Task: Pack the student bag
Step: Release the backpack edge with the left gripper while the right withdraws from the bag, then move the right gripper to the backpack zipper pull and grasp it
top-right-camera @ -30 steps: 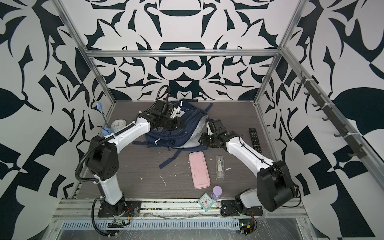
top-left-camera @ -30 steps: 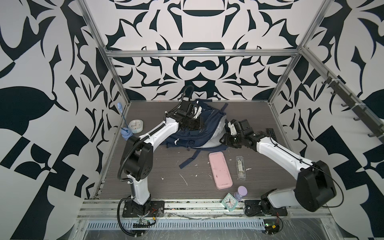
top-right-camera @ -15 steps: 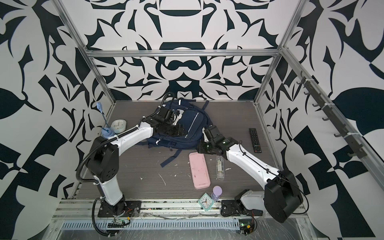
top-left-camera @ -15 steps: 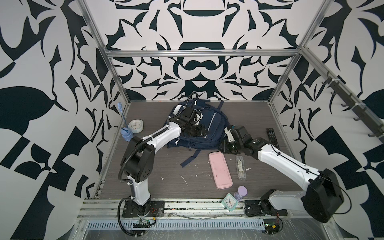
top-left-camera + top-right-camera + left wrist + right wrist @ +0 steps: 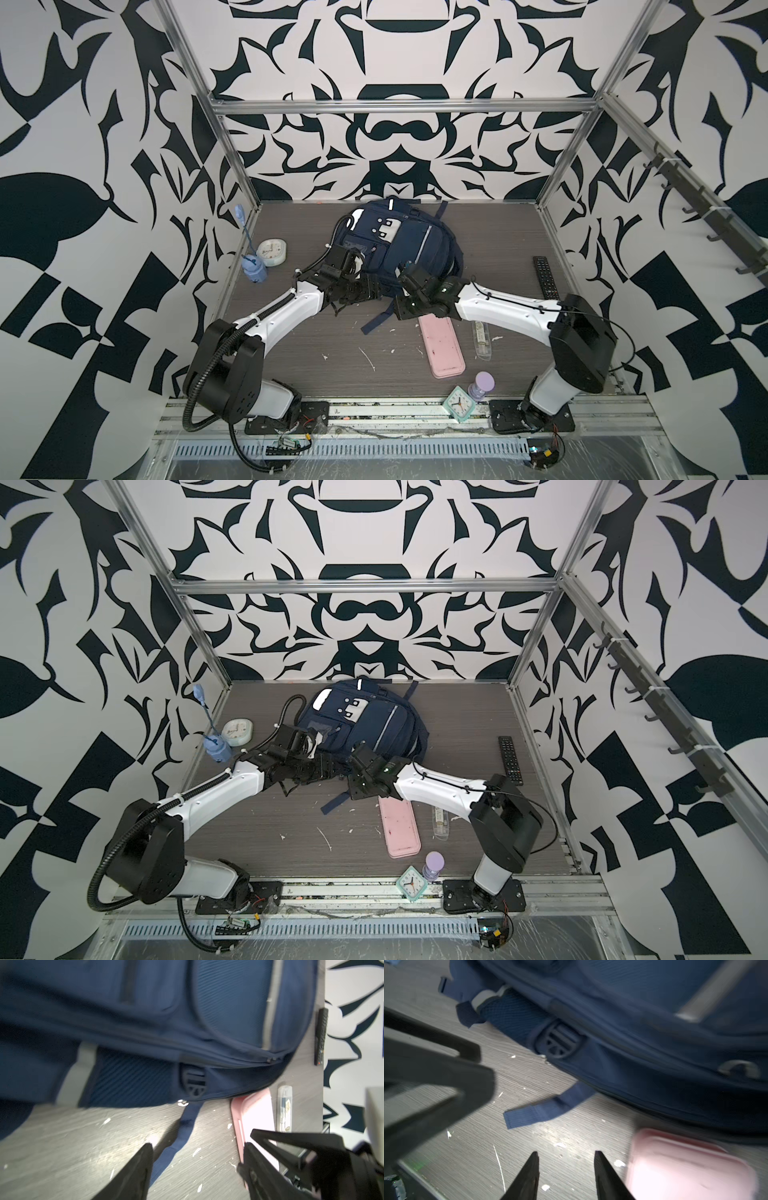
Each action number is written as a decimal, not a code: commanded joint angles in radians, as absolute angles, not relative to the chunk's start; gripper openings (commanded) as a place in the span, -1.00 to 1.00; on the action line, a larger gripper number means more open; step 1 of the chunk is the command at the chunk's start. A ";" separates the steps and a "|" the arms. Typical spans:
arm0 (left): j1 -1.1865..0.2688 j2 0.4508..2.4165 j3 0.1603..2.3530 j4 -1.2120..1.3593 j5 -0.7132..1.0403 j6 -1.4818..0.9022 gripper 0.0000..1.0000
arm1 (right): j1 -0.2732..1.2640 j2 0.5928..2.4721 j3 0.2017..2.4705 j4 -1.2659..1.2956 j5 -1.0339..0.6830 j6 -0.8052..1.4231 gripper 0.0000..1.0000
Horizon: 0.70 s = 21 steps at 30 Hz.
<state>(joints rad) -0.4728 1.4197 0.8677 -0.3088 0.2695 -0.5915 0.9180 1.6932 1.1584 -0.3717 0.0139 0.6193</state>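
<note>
Far left, by the wall: a blue bottle [image 5: 254,272] with a wand standing out of it, and a round white clock [image 5: 271,253] just beside it. Both sat well apart from the bag.

Left gripper [image 5: 197,1145]: jaws stood wide apart and held nothing. Below the gap were only the table [image 5: 72,1147] and a loose strap [image 5: 186,1124] lying on it. The tips pointed at the side panel of the student bag [image 5: 399,245] and stopped short of the fabric.

Student bag: lay flat mid-table toward the back wall, front pockets up, in both top views. The strap trailed out from its near edge.

Right gripper [image 5: 566,1153]: jaws parted, narrower than the left's, and empty, with bare table between the tips. It sat close beside the left gripper at the same near edge, with the bag's side and buckle ahead of it, apart.

Further right: a pink case [image 5: 442,347] whose far end reached the bag's edge; contact could not be told. Then came a clear packet [image 5: 482,338] and a black remote [image 5: 545,277] near the right wall. At the front edge stood a mint alarm clock [image 5: 458,402] and a lilac bottle [image 5: 482,384], side by side.
</note>
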 commanded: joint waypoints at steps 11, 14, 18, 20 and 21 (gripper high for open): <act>-0.313 1.478 0.767 -0.147 0.360 -0.712 0.37 | 0.959 1.893 1.376 -0.364 0.078 0.664 -0.07; -0.290 1.517 0.775 -0.133 0.376 -0.704 0.36 | 0.958 1.928 1.419 -0.393 0.095 0.664 0.01; -0.284 1.561 0.791 -0.113 0.391 -0.700 0.20 | 0.959 1.967 1.456 -0.416 0.107 0.676 0.04; -0.284 1.579 0.800 -0.109 0.399 -0.701 0.06 | 0.959 1.976 1.463 -0.422 0.112 0.681 0.05; -0.284 1.586 0.807 -0.107 0.403 -0.700 -0.04 | 0.959 1.977 1.462 -0.423 0.116 0.684 0.05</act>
